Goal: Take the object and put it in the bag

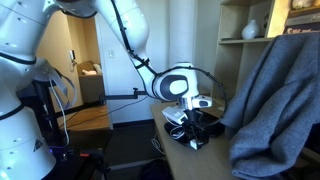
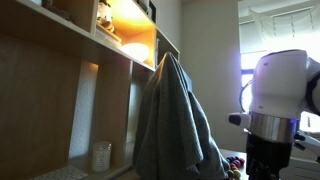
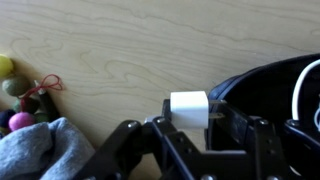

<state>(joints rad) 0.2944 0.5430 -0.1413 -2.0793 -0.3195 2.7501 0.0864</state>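
My arm [image 1: 135, 45] arcs over and bends low above the desk [image 3: 120, 50], with the wrist pointing down. My jaws pinch a small white block [image 3: 188, 108], held just beside the rim of the black bag [image 3: 262, 88]. The grey cloth [image 3: 35, 155] is nearby.

block [image 3: 188, 108] just left of bag [image 3: 265, 88]; cloth [image 3: 40, 152] farther left, on table [image 3: 120, 50].
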